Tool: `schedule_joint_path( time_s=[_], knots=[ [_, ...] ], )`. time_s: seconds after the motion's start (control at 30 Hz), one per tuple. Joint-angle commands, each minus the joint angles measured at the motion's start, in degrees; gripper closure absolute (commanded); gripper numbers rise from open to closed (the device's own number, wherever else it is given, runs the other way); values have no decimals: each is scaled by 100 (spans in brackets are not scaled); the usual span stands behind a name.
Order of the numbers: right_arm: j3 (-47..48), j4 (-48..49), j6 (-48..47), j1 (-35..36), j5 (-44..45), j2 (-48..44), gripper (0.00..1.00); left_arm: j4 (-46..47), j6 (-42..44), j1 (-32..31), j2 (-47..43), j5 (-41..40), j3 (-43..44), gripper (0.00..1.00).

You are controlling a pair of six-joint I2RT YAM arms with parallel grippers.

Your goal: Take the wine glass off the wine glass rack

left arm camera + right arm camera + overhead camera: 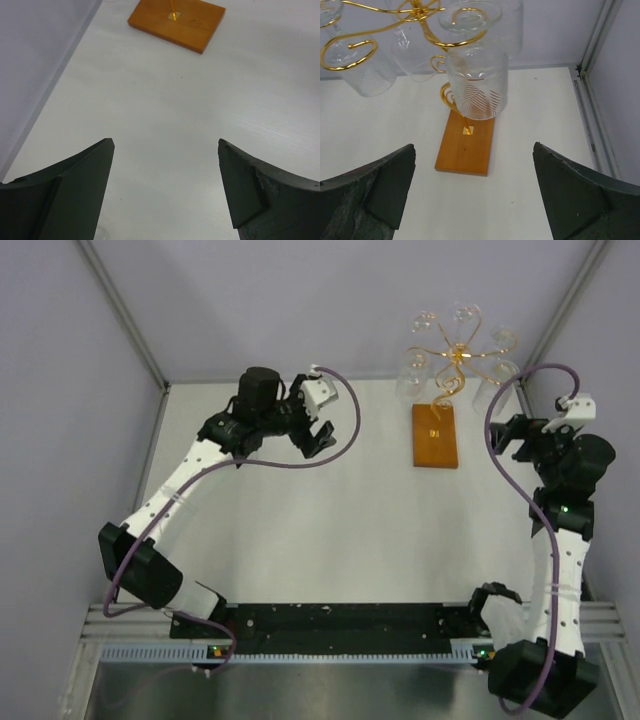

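Right gripper (474, 146) is wide open and empty, facing the wine glass (476, 87) at upper centre; left gripper (165, 142) likewise. Risk: a snagged scroll topples the wine glass rack (462, 160).

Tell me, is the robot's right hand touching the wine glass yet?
Apart. The right wrist view shows the open right gripper low in the picture and the wine glass hanging on the rack farther ahead, table between them.

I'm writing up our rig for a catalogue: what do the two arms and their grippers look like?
The left arm and right arm have white links and bulky black joints. A purple cable loops along each to a white wrist block. The fingers are matte black wedges.
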Motion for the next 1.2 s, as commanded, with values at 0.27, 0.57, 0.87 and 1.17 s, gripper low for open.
schedule_joint_path(
  time_s=[0.27, 0.57, 0.87, 1.17],
  knots=[
    [1561, 707, -322, -1249, -3107, 1894, 1, 3292, -827, -613, 27, 661, -1548, 8],
    [1563, 1179, -824, -1312, -4138, 2704, 1, 3011, -168, -648, 731, 354, -1074, 9],
    [1193, 2212, -793, -1040, -3945, 3135, 1, 2598, -1, -666, 1258, 248, -573, 9],
    [1079, 2948, -814, -696, -3576, 3487, 1, 2528, -150, -709, 1435, -121, -326, 9]
  ],
)
